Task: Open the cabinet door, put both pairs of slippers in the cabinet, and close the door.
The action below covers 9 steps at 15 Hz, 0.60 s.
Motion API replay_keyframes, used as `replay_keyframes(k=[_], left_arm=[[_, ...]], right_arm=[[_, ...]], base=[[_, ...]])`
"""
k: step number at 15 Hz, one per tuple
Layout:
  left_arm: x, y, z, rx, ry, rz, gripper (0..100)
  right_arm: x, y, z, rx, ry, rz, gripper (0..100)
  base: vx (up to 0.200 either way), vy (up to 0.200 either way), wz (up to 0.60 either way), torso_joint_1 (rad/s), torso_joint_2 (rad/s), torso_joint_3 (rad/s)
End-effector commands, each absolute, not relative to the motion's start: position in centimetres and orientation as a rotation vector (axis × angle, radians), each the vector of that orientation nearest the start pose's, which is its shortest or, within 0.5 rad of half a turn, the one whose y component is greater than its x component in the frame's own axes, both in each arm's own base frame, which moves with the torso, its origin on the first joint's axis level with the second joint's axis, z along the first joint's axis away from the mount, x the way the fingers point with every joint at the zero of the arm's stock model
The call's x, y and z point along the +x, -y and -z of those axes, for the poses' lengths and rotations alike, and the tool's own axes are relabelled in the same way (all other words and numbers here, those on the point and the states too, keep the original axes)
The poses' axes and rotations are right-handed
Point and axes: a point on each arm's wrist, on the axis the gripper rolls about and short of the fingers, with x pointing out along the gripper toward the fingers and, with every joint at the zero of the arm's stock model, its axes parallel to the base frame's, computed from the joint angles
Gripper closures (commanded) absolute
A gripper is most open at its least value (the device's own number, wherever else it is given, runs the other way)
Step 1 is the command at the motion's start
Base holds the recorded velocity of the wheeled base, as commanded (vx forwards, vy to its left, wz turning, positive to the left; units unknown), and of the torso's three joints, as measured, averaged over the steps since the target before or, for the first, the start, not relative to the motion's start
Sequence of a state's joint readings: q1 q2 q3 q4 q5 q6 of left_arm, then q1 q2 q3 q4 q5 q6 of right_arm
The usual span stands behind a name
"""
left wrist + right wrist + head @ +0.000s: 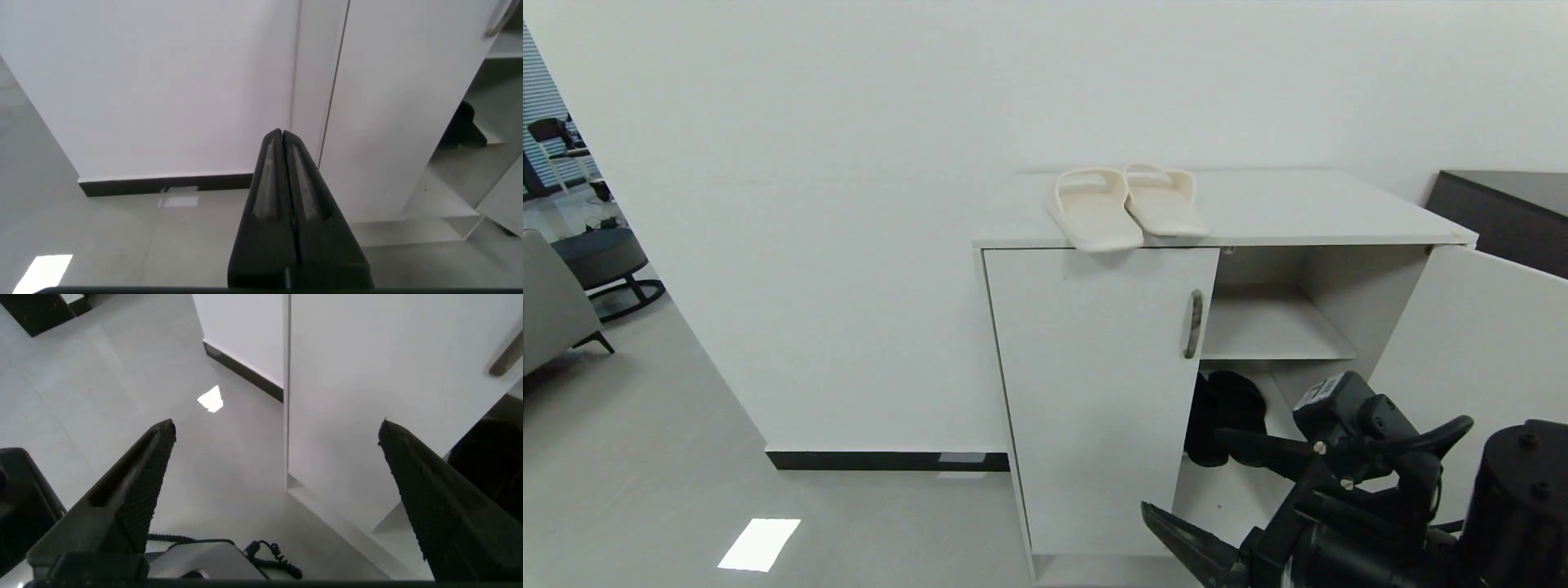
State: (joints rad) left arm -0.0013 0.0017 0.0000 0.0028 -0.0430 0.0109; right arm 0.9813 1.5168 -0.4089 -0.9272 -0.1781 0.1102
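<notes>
Nearest, at 5 o'clock in the head view, the right gripper (1180, 472) hangs before the cabinet (1323, 214), its fingers spread wide with nothing between them. The left gripper (281, 163) is pressed together and empty, low by the closed left door (1094, 392). Beyond, the right door (1478, 343) stands open. The black slippers (1227, 408) lie on the bottom shelf, just behind the right gripper. Farthest, the cream slippers (1127, 206) sit side by side on the cabinet top, at about 12 o'clock from the right gripper and well above it. Their long axes run front to back, and one slipper pokes just over the front edge. The right arm looks the nearer, so I judge this pair its next pick, approached from the front.
</notes>
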Motion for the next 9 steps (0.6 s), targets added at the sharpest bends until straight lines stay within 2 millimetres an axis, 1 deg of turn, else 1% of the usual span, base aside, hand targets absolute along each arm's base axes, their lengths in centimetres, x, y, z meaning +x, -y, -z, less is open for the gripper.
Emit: replay_keyframes(k=[1,9], left_arm=[[-2.27,0.09,-7.52,0.011,-0.004,0.045,100],[-2.27,0.09,-7.52,0.011,-0.004,0.045,100]], right_arm=[[13.14,-18.94,-15.72,-0.003,-0.204,-0.791,0],[13.1,-18.88,-15.84,-0.002,-0.197,-0.79,0]], base=[[0.0,0.0,0.0,0.207,-0.47,-0.281],[0.0,0.0,0.0,0.22,-0.5,-0.281]])
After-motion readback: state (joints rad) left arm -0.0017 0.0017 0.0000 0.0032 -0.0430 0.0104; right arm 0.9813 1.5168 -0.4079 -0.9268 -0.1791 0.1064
